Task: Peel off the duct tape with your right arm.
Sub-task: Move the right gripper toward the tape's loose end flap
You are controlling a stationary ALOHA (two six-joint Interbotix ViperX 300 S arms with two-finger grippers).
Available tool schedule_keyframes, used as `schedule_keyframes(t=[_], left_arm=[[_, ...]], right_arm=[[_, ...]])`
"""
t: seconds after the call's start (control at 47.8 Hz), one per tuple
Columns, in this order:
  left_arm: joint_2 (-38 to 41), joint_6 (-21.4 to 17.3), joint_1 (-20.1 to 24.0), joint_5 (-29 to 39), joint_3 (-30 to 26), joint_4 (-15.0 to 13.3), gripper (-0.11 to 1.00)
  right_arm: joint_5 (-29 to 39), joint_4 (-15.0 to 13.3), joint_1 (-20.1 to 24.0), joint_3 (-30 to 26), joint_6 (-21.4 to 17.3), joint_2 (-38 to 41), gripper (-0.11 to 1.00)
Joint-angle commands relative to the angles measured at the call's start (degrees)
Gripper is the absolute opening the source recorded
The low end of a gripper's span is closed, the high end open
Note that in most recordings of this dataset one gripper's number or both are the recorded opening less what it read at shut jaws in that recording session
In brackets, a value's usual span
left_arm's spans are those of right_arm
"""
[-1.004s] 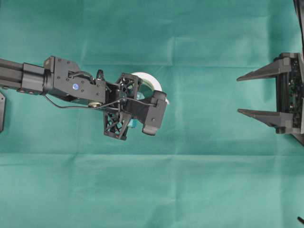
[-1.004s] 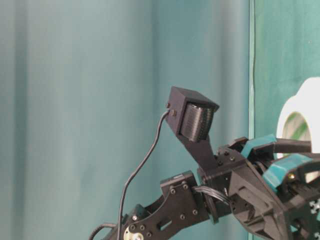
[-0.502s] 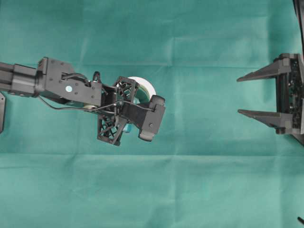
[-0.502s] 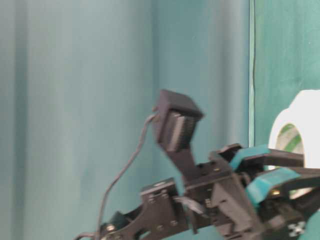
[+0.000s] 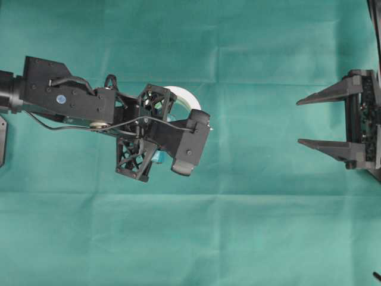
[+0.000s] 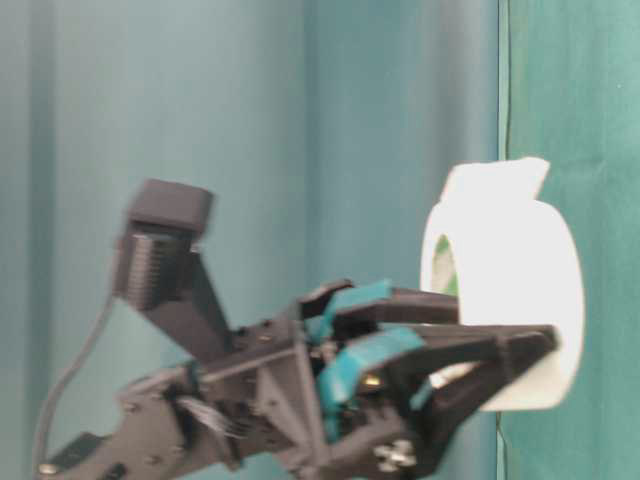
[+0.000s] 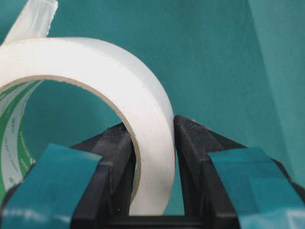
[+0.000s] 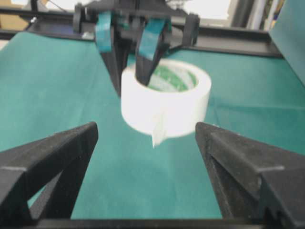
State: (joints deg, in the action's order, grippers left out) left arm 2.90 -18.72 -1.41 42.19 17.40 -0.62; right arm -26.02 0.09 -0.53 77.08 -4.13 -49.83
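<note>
— Green cloth (image 5: 250, 226) covers the whole work surface, creased in a few long straight folds, and a drape of the same green hangs as a backdrop in the table-level view. What is the left arm doing?

— Its left gripper (image 7: 153, 131) is clamped on the wall of the duct tape (image 7: 119, 86): one finger sits inside the core, the other presses the outer face, and the jaws stand only as far apart as that wall is thick. From overhead the arm reaches in from the left edge, its wrist block angled slightly downward in the picture, with a loose cable looping along it.

— And the roll itself?

— It is held in the left gripper's fingertips, clear of the cloth in the right wrist view, with green print showing on the inner core. A loose strip end (image 8: 157, 131) hangs off the side of the roll facing the right gripper; in the table-level view that flap sticks up from the top of the roll.

— Where is the right arm?

— At the right edge of the overhead view. The right gripper (image 5: 321, 121) points level toward the roll, its two long tapering fingers spread wide with nothing between them. The tape is well apart from those fingertips, straight out ahead of them and centred in the gap.
</note>
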Motion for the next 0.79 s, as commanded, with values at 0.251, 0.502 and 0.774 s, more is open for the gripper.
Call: schedule_keyframes(t=[0.251, 0.502, 0.774], left_arm=[[-3.52, 0.00, -0.44, 5.01, -6.33, 0.26, 0.23], [-4.22, 0.18, -0.44, 5.10, -6.50, 0.26, 0.23], [-4.22, 0.18, -0.44, 5.01, -6.50, 0.26, 0.23]], right_arm=[[-0.62, 0.09, 0.00, -0.62, -0.26, 2.20, 0.74], [-2.90, 0.09, 0.00, -1.41, -1.41, 5.27, 0.73], [-6.24, 0.09, 0.00, -6.15, -1.14, 14.68, 0.74]])
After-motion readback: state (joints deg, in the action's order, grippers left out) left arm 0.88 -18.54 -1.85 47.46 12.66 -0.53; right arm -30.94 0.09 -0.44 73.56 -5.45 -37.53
